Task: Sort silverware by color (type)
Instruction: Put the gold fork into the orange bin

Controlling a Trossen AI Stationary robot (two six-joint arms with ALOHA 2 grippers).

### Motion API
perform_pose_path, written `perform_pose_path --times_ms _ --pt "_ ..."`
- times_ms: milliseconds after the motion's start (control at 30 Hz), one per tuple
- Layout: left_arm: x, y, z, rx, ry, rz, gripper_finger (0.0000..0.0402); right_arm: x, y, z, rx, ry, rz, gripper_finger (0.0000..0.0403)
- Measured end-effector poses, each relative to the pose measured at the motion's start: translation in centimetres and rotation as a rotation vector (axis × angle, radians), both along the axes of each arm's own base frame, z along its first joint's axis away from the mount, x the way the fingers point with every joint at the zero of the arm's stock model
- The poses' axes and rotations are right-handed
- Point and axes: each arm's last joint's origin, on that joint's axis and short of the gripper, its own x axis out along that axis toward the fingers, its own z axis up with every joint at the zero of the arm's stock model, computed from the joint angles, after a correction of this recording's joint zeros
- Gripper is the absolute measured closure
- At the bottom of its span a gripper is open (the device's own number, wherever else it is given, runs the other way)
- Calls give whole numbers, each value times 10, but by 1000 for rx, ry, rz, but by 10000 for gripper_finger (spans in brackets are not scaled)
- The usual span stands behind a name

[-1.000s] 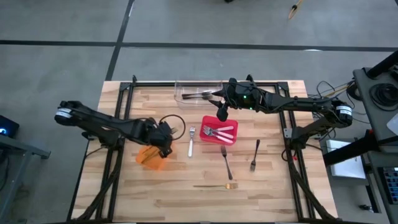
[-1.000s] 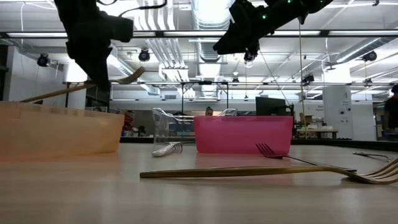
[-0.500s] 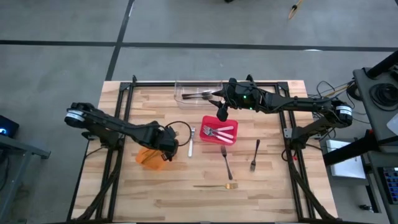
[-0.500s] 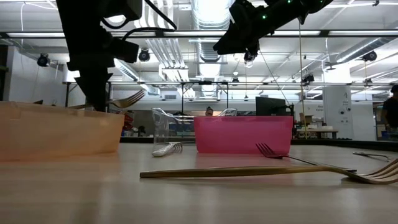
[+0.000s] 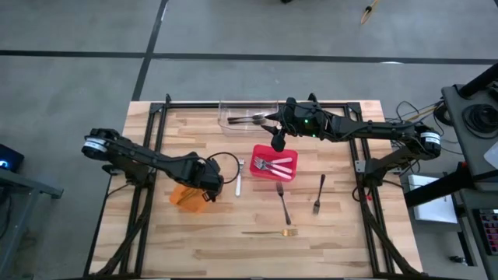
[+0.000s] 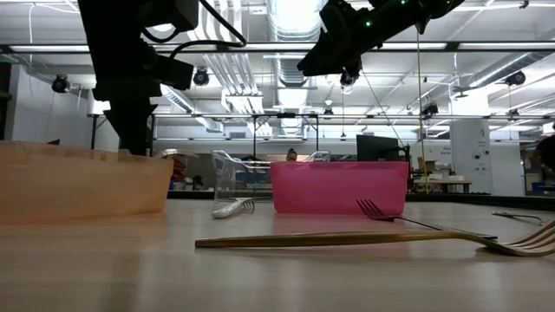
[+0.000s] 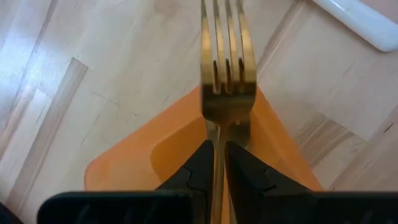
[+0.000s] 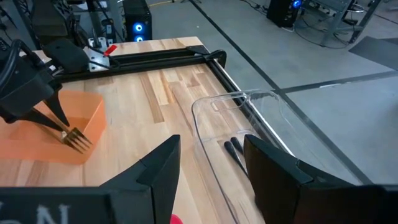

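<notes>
Pinching gold fork (image 7: 227, 68), left claw (image 7: 219, 163) over orange bin (image 7: 134, 163).

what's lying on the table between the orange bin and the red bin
A single silver fork lies on the bare wood between the orange bin and the red bin, touching neither. The high view shows it best.

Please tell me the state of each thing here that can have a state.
left end effector: shut on gold fork
gold fork: held over orange bin
orange bin: open
right end effector: open, empty, above clear bin
clear bin: holds dark utensils
red bin: holds silver forks
</notes>
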Motion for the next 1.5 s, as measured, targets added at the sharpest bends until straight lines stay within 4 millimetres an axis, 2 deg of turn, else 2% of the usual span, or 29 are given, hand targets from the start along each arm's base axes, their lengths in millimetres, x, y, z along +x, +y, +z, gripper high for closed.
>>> perform_pose_path --times_ms 233,400,600,767,833,933,1067,1200,1500 --pt "-2 0 1 -14 26 -1 377 0 0 -1 1 2 0 234" --pt "4 -2 23 -23 30 -20 377 0 0 -1 1 2 0 238" --pt "20 -4 57 20 -35 -209 377 0 0 -1 1 1 -1 238" --pt "26 -9 73 -9 -47 -476 380 0 0 -1 5 0 -2 243" --pt "27 -11 72 -33 -90 -549 387 0 0 -1 8 -1 -3 243" --pt "21 -9 62 -39 -112 -564 399 0 0 -1 9 -2 -4 242" --pt "2 -5 49 -47 -104 -513 395 0 0 -1 10 -2 -4 243" --pt "-14 0 42 -36 -182 -464 391 0 0 -1 10 -2 -4 246" --pt "-38 8 28 14 -304 -340 373 0 0 -1 10 -2 -4 248"
